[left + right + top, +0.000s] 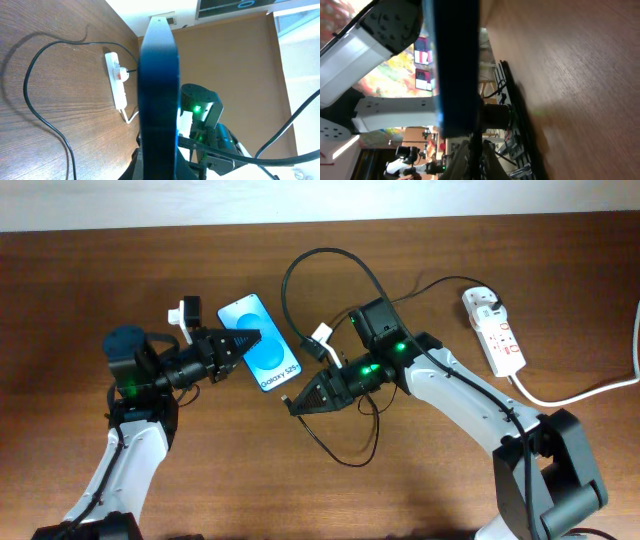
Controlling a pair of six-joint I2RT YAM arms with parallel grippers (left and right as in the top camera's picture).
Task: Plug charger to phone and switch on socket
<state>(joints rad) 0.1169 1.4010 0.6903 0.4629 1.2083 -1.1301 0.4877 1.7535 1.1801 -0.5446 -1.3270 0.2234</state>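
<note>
The phone [265,345], its light blue screen up, is gripped at its left long edge by my left gripper [243,340]. In the left wrist view the phone [159,85] stands edge-on between the shut jaws [160,172]. My right gripper [296,402] is shut on the tip end of the charger [330,254], just below the phone's lower end. In the right wrist view the thin charger lead [476,142] runs between the fingers [477,152] up to the phone's dark end [455,65]. The socket [495,330] lies at the far right with a white plug in it.
The black charger cable loops over the wood table behind the phone and below my right arm [350,450]. The socket's thick white cord [580,392] runs off to the right. The left wrist view shows the socket [116,80] and the right arm [200,112].
</note>
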